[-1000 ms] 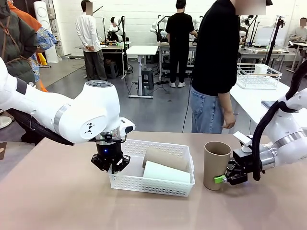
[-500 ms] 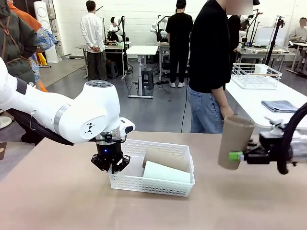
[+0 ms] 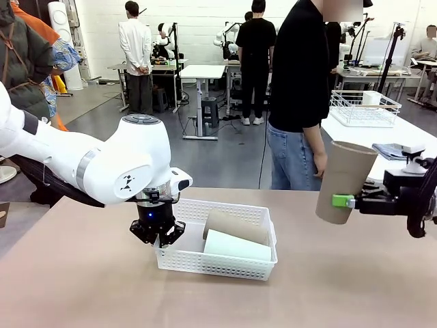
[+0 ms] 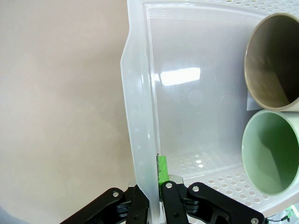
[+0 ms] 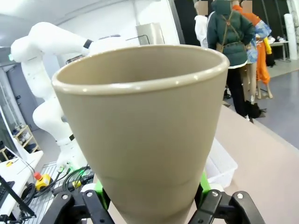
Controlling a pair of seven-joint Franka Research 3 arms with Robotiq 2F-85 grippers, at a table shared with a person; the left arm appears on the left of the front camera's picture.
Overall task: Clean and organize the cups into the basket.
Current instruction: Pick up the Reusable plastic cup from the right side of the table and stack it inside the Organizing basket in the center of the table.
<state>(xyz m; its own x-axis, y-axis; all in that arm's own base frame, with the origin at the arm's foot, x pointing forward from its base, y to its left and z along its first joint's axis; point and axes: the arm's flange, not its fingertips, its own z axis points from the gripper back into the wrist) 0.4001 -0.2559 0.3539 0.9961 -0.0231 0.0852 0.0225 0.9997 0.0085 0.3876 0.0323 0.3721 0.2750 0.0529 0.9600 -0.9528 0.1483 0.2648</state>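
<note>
Facing the front: right gripper (image 3: 346, 201) clamps a tan cup (image 3: 343, 181) in the air, mouth up, tilted, right of the white basket (image 3: 217, 238).
Basket: tan tumbler (image 3: 235, 225) and mint tumbler (image 3: 236, 246) lie sideways inside.
Left wrist: left gripper (image 4: 156, 186) pinches the basket wall (image 4: 138, 140).
Right wrist: cup's axis vertical.

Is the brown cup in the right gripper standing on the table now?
No. The right gripper holds the brown cup in the air, tilted, clear above the table.
</note>
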